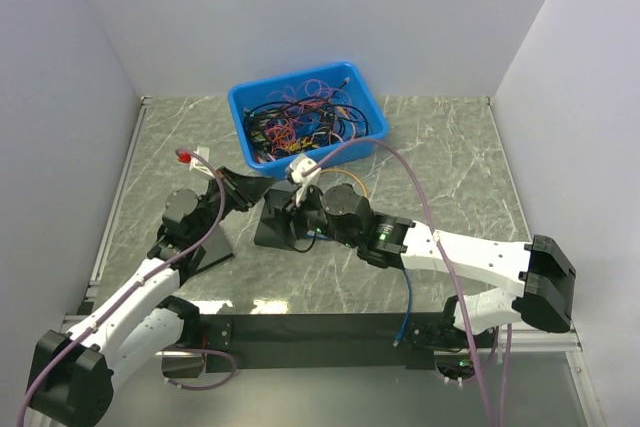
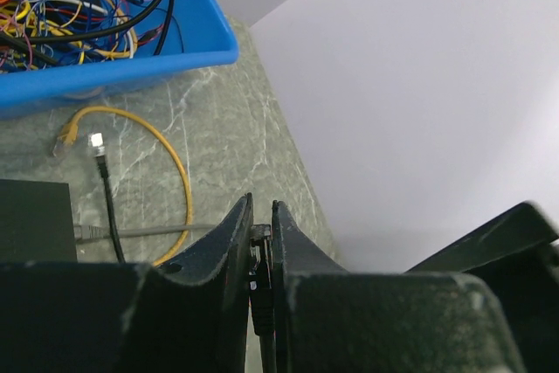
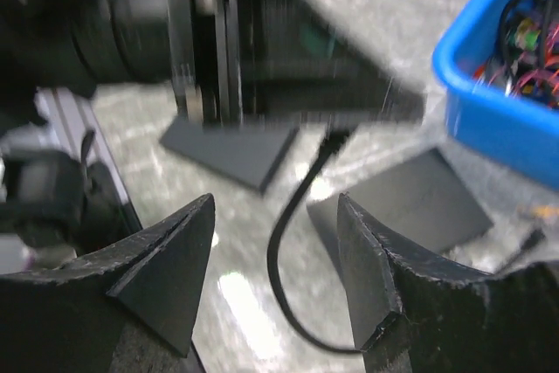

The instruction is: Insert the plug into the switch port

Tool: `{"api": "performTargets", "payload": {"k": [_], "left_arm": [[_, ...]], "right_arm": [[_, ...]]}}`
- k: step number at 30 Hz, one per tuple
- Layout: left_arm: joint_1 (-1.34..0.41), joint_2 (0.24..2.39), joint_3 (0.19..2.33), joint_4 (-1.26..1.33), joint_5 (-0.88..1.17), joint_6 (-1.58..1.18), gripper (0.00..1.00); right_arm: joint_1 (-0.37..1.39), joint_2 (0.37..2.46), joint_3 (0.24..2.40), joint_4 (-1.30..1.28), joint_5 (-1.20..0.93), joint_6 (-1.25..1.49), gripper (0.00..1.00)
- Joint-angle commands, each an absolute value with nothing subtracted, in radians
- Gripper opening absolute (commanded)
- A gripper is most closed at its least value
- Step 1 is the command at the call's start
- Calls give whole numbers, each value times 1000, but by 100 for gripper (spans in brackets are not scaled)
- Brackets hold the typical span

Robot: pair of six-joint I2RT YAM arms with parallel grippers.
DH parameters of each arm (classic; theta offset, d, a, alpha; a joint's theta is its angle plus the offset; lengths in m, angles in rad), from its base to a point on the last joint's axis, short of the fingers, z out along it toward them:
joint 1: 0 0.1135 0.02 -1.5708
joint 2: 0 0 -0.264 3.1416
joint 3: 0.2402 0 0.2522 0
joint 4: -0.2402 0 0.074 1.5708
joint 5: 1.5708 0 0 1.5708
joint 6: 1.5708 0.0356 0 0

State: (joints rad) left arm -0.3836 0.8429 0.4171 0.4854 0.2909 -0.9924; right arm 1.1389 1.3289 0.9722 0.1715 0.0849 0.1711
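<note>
Gray marbled table (image 1: pixel 450 157) with a blue bin (image 1: pixel 240 122) at the back, stuffed with a mess of tangled colored wires. In front of the bin sits the black switch (image 1: pixel 275 227), flat on the table, with both arms reaching in around it.

The left gripper (image 2: pixel 261 209) is squeezed tight on the black plug (image 2: pixel 260 281), which is clamped between the fingers, cord end toward the wrist. From above, those fingers sit just beside the switch's far-left corner. The plug isn't touching it.

The right gripper (image 3: pixel 275 200) is spread wide with nothing in it, and the black cable (image 3: pixel 281 242) loops down past the gap.

A loose yellow cable (image 2: pixel 179 172) curls on the table near the bin.
</note>
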Motion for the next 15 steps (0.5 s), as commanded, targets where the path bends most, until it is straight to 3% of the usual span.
{"api": "performTargets", "payload": {"k": [1,15], "left_arm": [[-388,821,408,515,299,-1005,0],[-388,776,419,463,284,-980,1]], "right_arm": [[1140,1371,1054,184,158,187,65],[1138,1480,1158,138,258,207,56]]}}
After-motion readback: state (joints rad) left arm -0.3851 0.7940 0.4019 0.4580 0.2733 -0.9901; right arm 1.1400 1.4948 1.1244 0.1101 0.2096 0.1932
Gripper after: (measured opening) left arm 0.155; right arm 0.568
